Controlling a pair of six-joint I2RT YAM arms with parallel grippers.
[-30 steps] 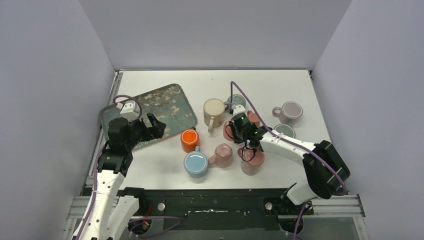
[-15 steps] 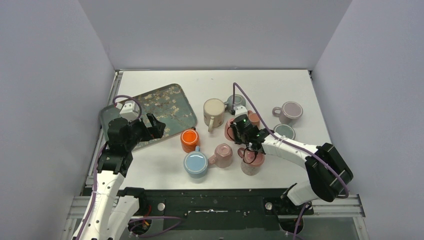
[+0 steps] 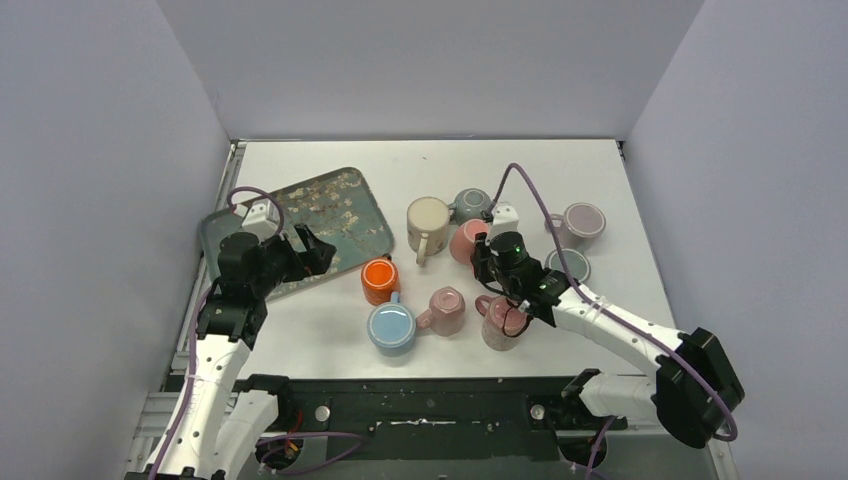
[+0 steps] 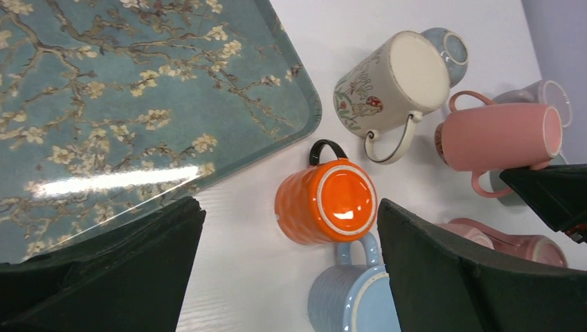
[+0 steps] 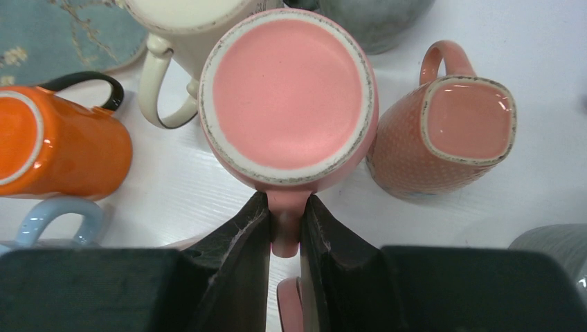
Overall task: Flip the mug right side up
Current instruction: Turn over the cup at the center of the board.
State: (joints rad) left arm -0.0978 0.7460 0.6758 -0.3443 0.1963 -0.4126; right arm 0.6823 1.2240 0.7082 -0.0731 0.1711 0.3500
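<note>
I work on a white table [image 3: 560,170] boxed in by plain, pale grey-lilac walls. A back wall [image 3: 430,60] stands along the far edge, and a left wall [image 3: 100,200] and a right wall [image 3: 750,200] rise at the side edges. A metal rail [image 3: 236,152] runs down the table's left edge. A black strip [image 3: 430,392] lines the near edge, with a silver frame [image 3: 700,408] at its ends. The light is soft and even, and shadows are faint.

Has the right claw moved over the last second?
Yes. The right claw, shut on the pink mug, has risen higher above the table.
</note>
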